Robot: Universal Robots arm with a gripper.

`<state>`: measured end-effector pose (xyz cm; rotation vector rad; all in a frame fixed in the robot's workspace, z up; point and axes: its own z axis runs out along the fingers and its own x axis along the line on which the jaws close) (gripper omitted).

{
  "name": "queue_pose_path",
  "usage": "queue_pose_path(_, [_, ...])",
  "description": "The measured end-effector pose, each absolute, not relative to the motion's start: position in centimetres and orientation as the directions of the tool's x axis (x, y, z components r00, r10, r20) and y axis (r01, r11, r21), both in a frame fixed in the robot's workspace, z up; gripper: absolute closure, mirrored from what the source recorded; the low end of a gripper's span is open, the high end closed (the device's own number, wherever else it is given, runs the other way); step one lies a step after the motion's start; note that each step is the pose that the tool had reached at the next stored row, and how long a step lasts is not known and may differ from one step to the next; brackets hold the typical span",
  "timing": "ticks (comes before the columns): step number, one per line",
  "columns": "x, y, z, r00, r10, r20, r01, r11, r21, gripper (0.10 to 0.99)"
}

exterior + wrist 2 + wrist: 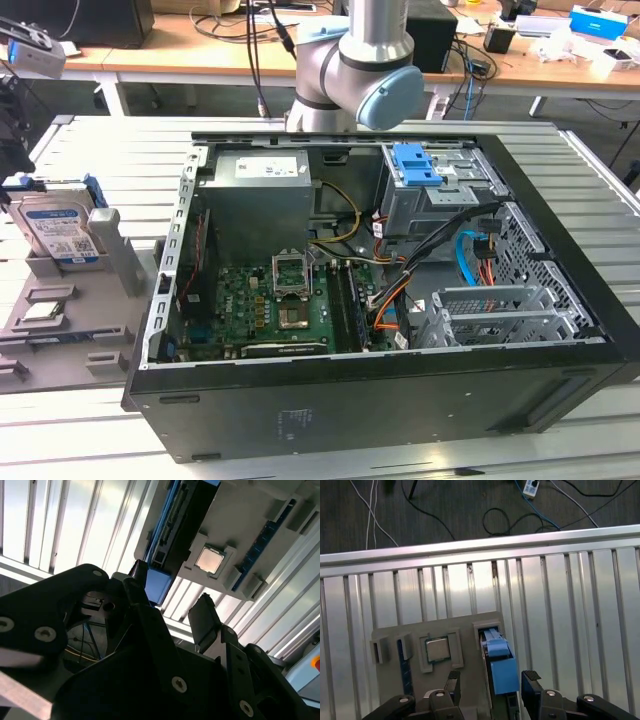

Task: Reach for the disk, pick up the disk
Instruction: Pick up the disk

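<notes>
Hovers with the end effector (491,680) spread open, one finger showing either side of the disk (502,672) in the first wrist view. Leaves the disk standing on edge in a slot of the grey holder (470,625), beside a square chip (437,649), on the slatted counter (560,605).

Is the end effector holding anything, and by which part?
Nothing is held. The end effector is open, with the disk seen between its spread fingers.
</notes>
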<state>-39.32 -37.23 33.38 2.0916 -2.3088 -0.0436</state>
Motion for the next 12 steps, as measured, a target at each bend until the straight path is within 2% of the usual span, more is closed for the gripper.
queue_pose_path(12, [-39.32, -36.26, 32.33, -0.046, -0.999, 0.0, -0.998, 0.046, 0.038, 0.486])
